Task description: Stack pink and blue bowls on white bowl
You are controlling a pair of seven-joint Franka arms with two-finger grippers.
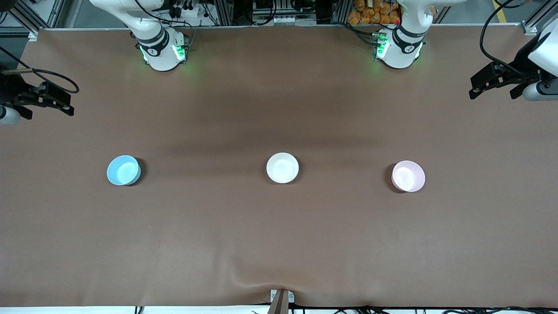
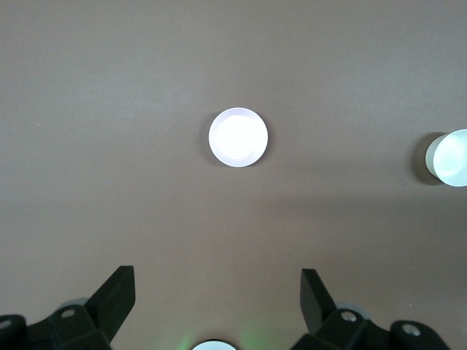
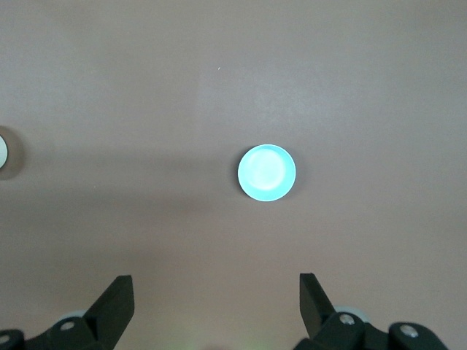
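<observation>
Three bowls sit in a row, well apart, on the brown counter point(image 1: 279, 244): blue bowl point(image 1: 124, 170) toward the right arm's end, white bowl point(image 1: 282, 167) between, pink bowl point(image 1: 408, 175) toward the left arm's end. Left gripper point(image 2: 219, 295) and right gripper point(image 3: 216, 295) wait high over the counter's ends, fingers wide, holding nothing.

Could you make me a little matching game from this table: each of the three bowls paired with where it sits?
Things:
1. blue bowl
2. white bowl
3. pink bowl

Places:
A. between the other two bowls
B. toward the left arm's end of the table
C. toward the right arm's end of the table

Pairs: 1-C, 2-A, 3-B
</observation>
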